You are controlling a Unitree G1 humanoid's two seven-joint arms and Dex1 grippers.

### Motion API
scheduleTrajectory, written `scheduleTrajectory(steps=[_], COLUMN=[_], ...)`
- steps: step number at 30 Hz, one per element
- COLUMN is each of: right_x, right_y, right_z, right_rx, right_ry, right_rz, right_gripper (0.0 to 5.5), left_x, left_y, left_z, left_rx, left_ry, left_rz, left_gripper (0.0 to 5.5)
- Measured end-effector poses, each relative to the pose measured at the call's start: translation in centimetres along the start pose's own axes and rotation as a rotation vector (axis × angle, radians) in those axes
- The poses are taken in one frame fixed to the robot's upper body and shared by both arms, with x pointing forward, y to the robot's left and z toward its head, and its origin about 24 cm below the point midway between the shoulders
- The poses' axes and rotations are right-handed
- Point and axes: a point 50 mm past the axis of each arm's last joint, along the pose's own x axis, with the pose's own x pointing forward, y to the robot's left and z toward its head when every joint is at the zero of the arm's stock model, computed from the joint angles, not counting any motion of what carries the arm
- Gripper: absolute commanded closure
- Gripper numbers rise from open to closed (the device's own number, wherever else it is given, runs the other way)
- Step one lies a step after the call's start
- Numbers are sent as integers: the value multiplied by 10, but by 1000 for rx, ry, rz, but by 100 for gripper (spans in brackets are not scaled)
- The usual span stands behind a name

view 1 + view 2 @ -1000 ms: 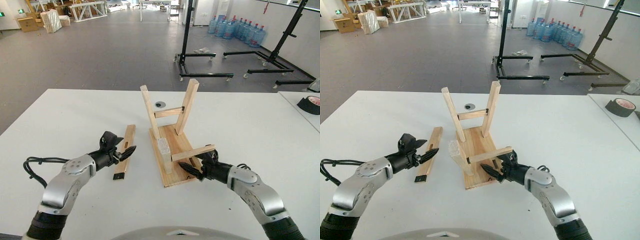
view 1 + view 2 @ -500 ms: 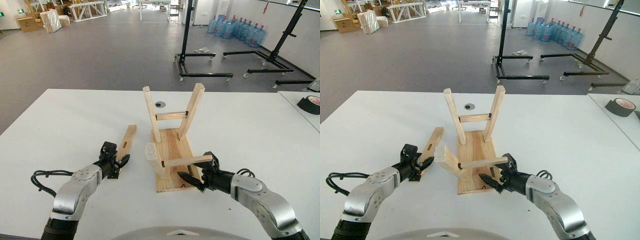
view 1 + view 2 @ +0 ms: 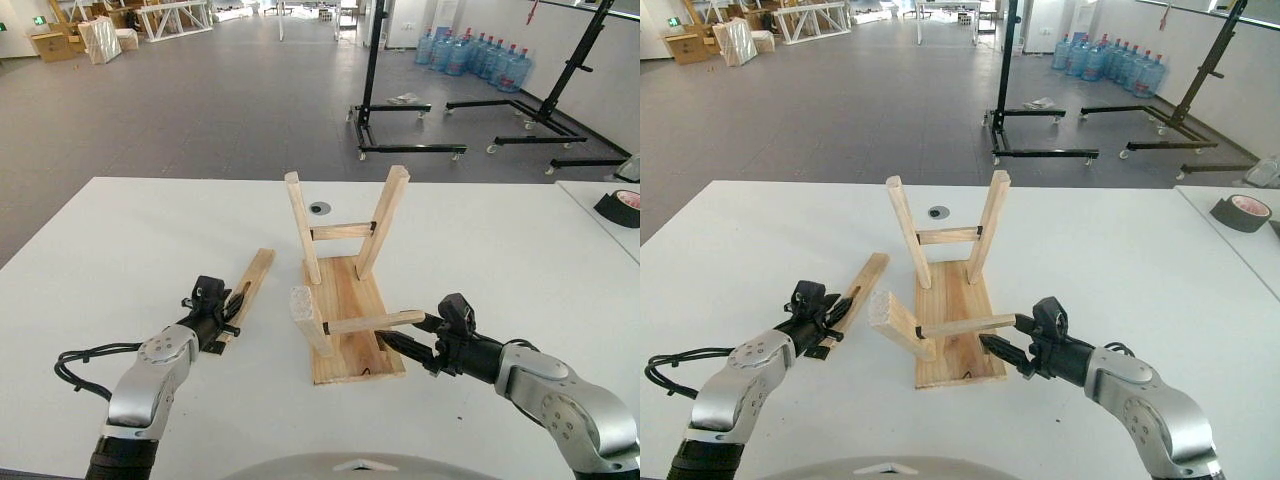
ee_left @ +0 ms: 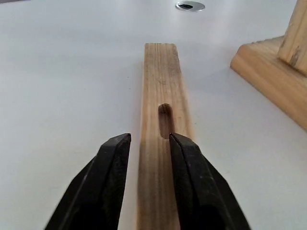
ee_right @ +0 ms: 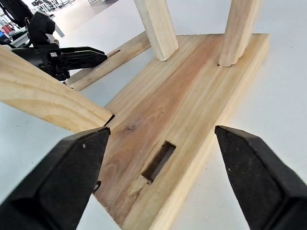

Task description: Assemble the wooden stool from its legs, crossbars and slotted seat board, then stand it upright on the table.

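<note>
showing, in the head views, the tabletop (image 3: 130, 230) with the slotted seat board (image 3: 345, 285) lying flat at mid-frame, underside up. carrying at the board's far end a left far leg (image 3: 302, 228) and a right far leg (image 3: 383, 222), both standing up from the wood, leaning slightly apart and joined by a far crossbar (image 3: 342, 232). showing a third leg (image 3: 310, 315) tilting over the board's near left edge, with a near crossbar (image 3: 372, 322) running from it toward the right of the frame, and leaving the near slot (image 5: 158, 160) uncovered.

showing a loose leg (image 3: 250, 285) lying flat on the tabletop just left of the board, its lengthwise slot (image 4: 164, 120) facing up.

placing the left claw (image 4: 149, 140) at the near end of the loose leg, lower left of the head frames; holding its fingers (image 4: 112, 163) parted and released over the wood, grasping nothing.

placing the right claw (image 5: 162, 130) at lower right of the head frames, beside the board's near right corner and under the near crossbar's free end; spreading its fingertips (image 5: 81, 167) wide, released, to either side of the uncovered slot.
</note>
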Motion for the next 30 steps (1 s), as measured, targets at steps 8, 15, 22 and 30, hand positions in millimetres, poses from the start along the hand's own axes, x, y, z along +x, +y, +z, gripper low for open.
scheduleTrajectory(steps=[8, 15, 22, 30], right_x=[-12, -18, -17, 5], right_y=[-8, -20, -17, -27], right_z=[2, -5, -9, 8], right_rx=[-55, -94, -79, -108], right_ry=[19, 71, 72, -175], right_rz=[-35, -90, -73, -211], right_gripper=[148, 148, 148, 148], left_x=[-2, 3, 3, 1], left_y=[-2, -6, -5, -8], left_z=[14, -2, -3, -6], left_rx=[-70, -37, -32, 30], left_ry=[-64, 70, 69, -49], left_rz=[-1, -8, -19, -60], left_gripper=[244, 244, 331, 349])
